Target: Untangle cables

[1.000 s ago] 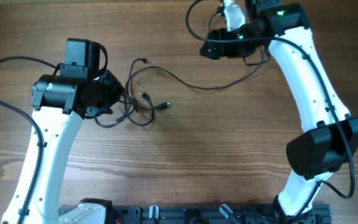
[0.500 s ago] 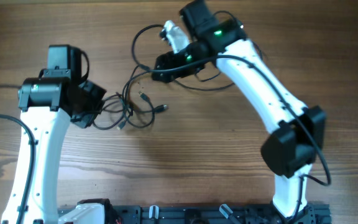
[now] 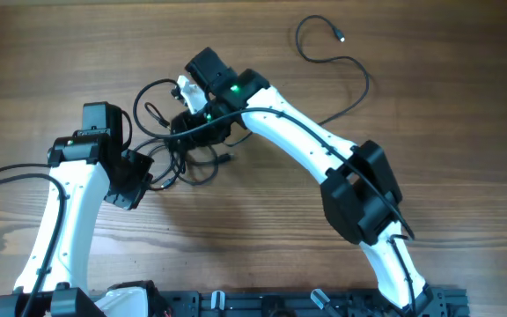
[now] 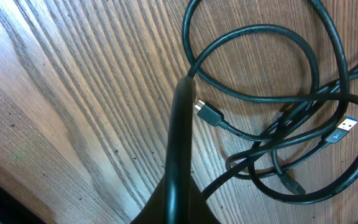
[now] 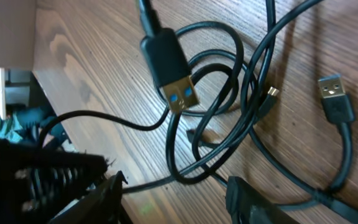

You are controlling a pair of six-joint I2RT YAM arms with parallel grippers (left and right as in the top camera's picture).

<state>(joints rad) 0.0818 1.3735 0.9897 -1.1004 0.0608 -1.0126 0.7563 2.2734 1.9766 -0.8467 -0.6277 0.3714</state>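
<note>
Cables point(image 3: 192, 158): a knotted clump of thin black cords is seen on the wooden table point(image 3: 271, 246), with loops overlapping and plug ends poking out. One long cord point(image 3: 356, 70) trails off to the far right of the clump, its plug end lying free.

Right gripper point(image 3: 186, 119): held directly over the clump's far side. In the right wrist view the jaws are set apart, with strands of the cables point(image 5: 216, 124) lying in the gap between them. A blue-tongued plug point(image 5: 174, 71) lies just beyond the gap.

Left gripper point(image 3: 137, 180): placed at the clump's near-left edge. The fingers point(image 4: 180, 143) are pressed together, and the tip touches an outer loop of the cables point(image 4: 272, 118). Whether that loop is nipped cannot be told.

Judgement: the clump lies between the two grippers, and the right one is nearer its core. Strands cross that open gap at several angles, so more than one could be caught if the jaws are closed.
</note>
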